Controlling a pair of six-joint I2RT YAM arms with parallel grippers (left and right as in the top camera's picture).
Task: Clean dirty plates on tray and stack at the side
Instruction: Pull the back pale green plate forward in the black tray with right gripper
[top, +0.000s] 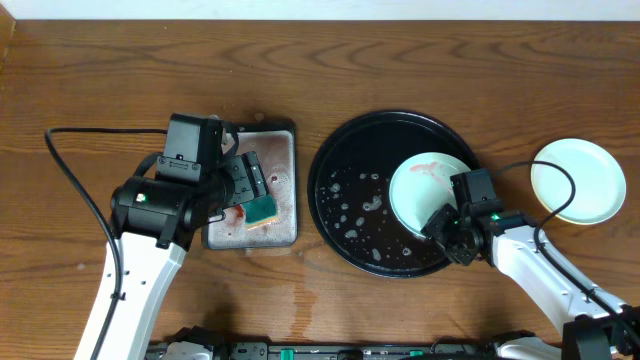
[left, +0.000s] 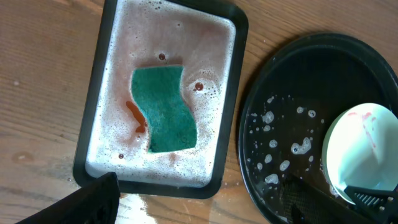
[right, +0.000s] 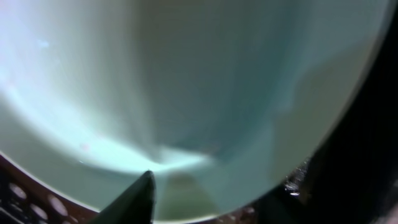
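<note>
A pale mint plate (top: 425, 188) with faint red streaks stands tilted on the right part of the round black tray (top: 340, 232). My right gripper (top: 447, 222) is closing on its lower rim; the plate fills the right wrist view (right: 186, 74), with one finger (right: 144, 190) lying on it. Two more plates (top: 578, 180), a mint one on a yellow one, are stacked on the bare wood at the right. My left gripper (top: 245, 185) hangs open and empty over the green sponge (left: 165, 109). The left wrist view also shows the tilted plate (left: 360, 149) and the round tray (left: 280, 81).
The sponge (top: 260, 208) lies in a small rectangular black tray (top: 282, 140) of soapy, red-stained water (left: 118, 74). Foam spots and water drops dot the round tray. A wet patch lies on the wood in front of the rectangular tray (left: 186, 208).
</note>
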